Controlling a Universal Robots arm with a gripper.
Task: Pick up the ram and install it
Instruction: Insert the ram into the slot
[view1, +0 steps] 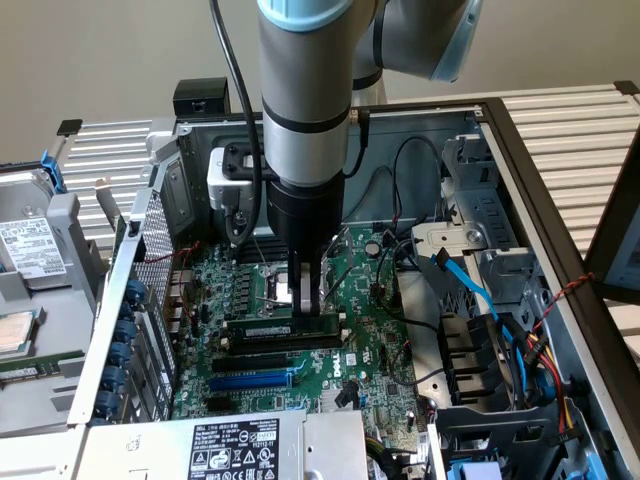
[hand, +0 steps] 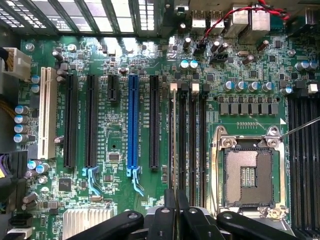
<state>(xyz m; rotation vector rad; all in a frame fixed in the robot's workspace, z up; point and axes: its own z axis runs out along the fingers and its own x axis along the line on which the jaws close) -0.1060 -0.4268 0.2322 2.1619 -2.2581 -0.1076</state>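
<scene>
**Exterior view.** You see the arm reaching down into the open computer case (view1: 520, 170), with the gripper (view1: 308, 305) low over the motherboard (view1: 375, 350). Its fingers are drawn together on the ram (view1: 262, 329), clamping the stick near its end toward the exterior view's right. The ram stands on edge along the memory slots, just beside the CPU socket (view1: 270, 283). The blue expansion slot (view1: 250, 380) lies nearer the camera. You cannot tell whether the stick is fully seated.

**Wrist view.** You look at the ram (hand: 173, 145) edge-on: a thin line running into the gripper (hand: 175, 202), whose fingers close on it. It lines up with the memory slot furthest from the CPU socket (hand: 248, 172), between the empty memory slots (hand: 192, 145) and a black expansion slot (hand: 154, 125).
</scene>
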